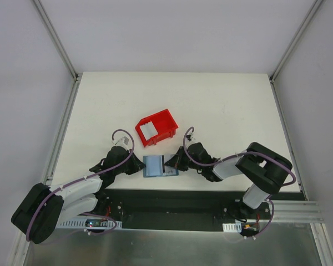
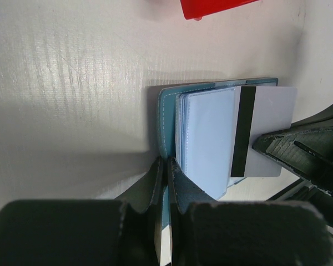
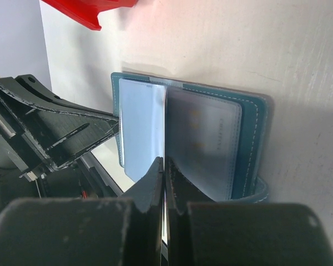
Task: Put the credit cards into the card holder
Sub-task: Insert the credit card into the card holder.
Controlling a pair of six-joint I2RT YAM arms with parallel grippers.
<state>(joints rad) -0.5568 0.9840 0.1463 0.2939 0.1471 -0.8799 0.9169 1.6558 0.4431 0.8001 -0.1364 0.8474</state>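
Observation:
The teal card holder (image 1: 154, 166) lies open near the table's front edge, its pale blue pockets (image 2: 208, 133) facing up. My left gripper (image 1: 139, 165) is shut on the holder's left teal cover (image 2: 167, 111), pinching its edge (image 2: 166, 163). My right gripper (image 1: 173, 162) is shut on a white credit card with a black stripe (image 2: 272, 116). That card rests partly over the pockets at the holder's right side. In the right wrist view the card shows edge-on (image 3: 165, 122) between my shut fingertips (image 3: 165, 163), above the holder (image 3: 250, 138).
A red plastic bin (image 1: 155, 127) stands just behind the holder, with pale cards (image 1: 149, 130) inside; its edge shows in both wrist views (image 2: 216, 6) (image 3: 83, 8). The black base rail (image 1: 172, 199) runs right in front of the holder.

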